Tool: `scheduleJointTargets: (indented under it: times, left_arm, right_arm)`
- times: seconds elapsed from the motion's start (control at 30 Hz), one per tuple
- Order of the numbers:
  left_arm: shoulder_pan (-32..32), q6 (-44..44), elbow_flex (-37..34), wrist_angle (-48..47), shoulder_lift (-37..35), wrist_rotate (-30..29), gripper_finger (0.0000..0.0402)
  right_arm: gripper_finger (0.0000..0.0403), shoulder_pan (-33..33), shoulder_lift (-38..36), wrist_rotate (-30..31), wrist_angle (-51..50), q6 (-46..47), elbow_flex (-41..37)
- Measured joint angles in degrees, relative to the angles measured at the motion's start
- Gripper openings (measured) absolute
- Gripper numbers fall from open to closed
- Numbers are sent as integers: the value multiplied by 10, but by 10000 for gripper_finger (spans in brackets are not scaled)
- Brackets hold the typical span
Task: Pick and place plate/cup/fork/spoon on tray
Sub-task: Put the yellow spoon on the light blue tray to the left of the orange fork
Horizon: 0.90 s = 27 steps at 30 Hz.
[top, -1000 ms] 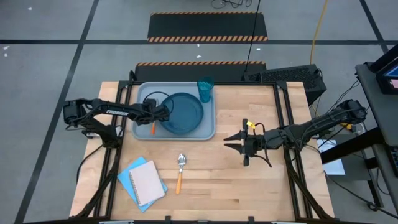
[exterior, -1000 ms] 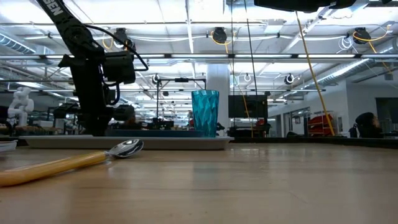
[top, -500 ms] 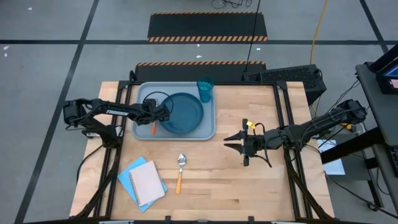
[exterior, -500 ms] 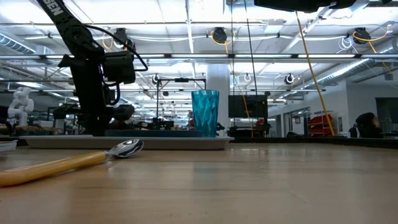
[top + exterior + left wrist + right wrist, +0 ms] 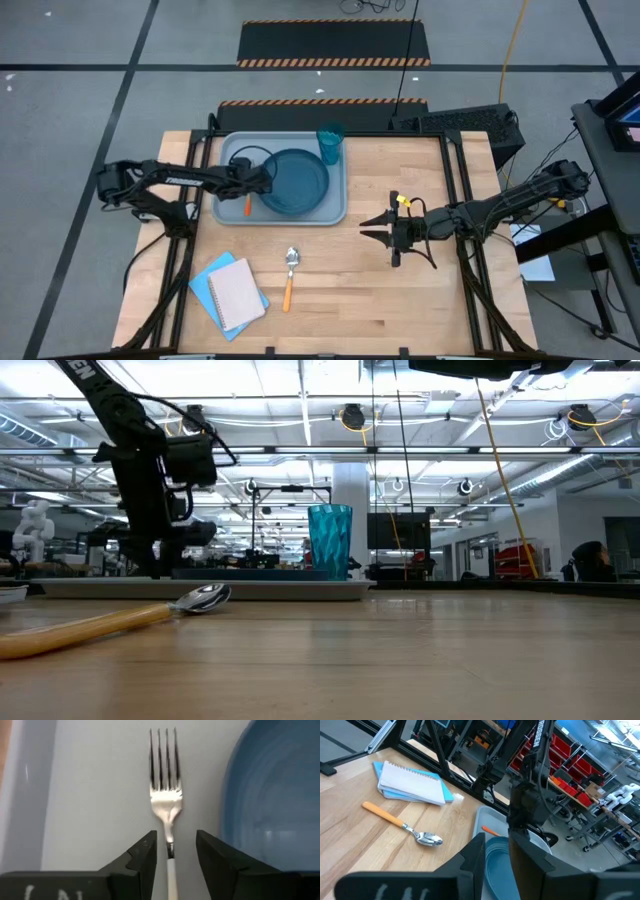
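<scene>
The grey-blue tray (image 5: 232,150) sits at the table's far left. It holds the dark blue plate (image 5: 295,182) and, in its far right corner, the upright teal cup (image 5: 330,143). The fork (image 5: 166,805) lies flat on the tray floor beside the plate, and its orange handle (image 5: 247,205) shows in the high view. My left gripper (image 5: 175,840) stands open, one finger on each side of the fork's neck, touching nothing. The spoon (image 5: 290,275) lies on the bare table near the middle. My right gripper (image 5: 378,228) waits open above the table's right half.
A blue-and-white notebook (image 5: 232,292) lies at the near left of the table. The wooden top between the spoon and the right edge is free under my right arm. The tray's raised rim (image 5: 200,588) borders the fork on the left.
</scene>
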Motion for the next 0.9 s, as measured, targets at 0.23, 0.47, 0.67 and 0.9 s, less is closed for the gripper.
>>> scheduleJointTargets:
  times: [0.23,0.47,0.67,0.9]
  left_arm:
    - [-25,20,0,-29,-111,0,143]
    - [-123,81,1,3,-241,-14,143]
    - [-237,174,1,103,-294,-40,143]
    - [-364,247,1,212,-263,-40,143]
  right_arm:
    - [80,0,0,0,-7,8,0]
    - [80,2,0,1,-45,90,0]
    - [80,8,0,1,-64,208,0]
    - [80,55,1,1,-63,301,0]
